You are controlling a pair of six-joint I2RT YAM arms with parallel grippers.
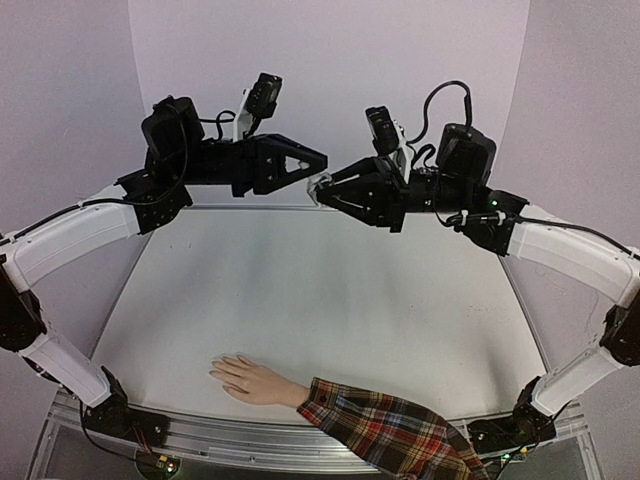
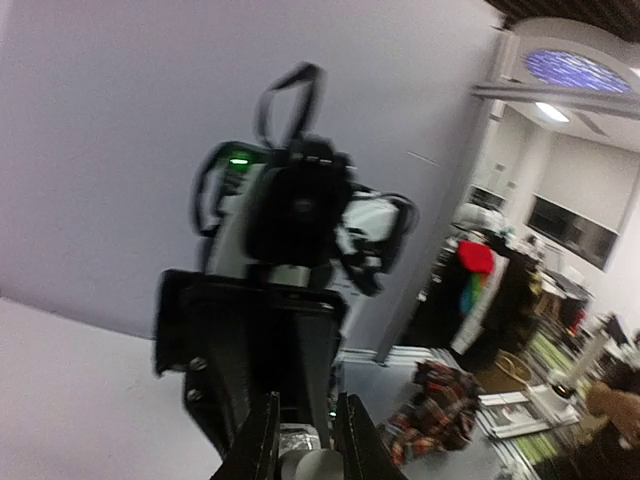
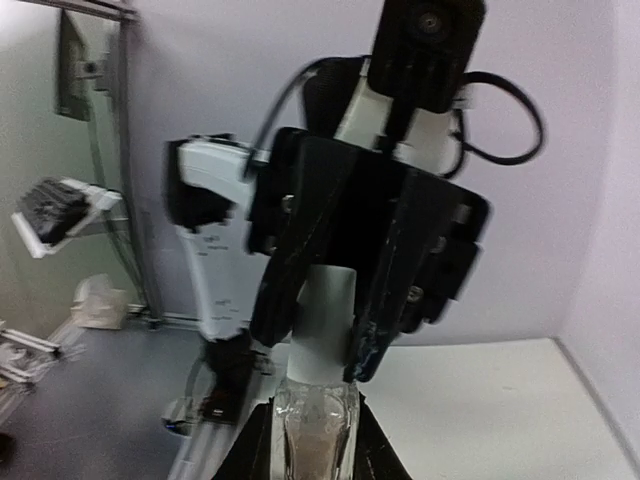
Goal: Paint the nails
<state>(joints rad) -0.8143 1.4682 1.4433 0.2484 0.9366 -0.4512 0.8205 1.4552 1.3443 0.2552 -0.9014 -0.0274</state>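
Note:
The beige mannequin hand (image 1: 256, 381) lies flat at the table's near edge, in a red plaid sleeve (image 1: 385, 432). Its nails (image 1: 216, 371) are too small to make out. Both arms are raised and meet high over the far middle of the table. My right gripper (image 1: 325, 192) (image 3: 312, 425) is shut on a small clear bottle (image 3: 316, 440). My left gripper (image 1: 320, 166) (image 2: 307, 408) is closed around the bottle's white cap (image 3: 322, 320), which also shows in the left wrist view (image 2: 315, 466). The sleeve shows in the left wrist view (image 2: 436, 410).
The grey table (image 1: 330, 290) lies well below both grippers, with pale walls behind and at the sides. The arm bases and a metal rail (image 1: 200, 432) run along the near edge beside the sleeve.

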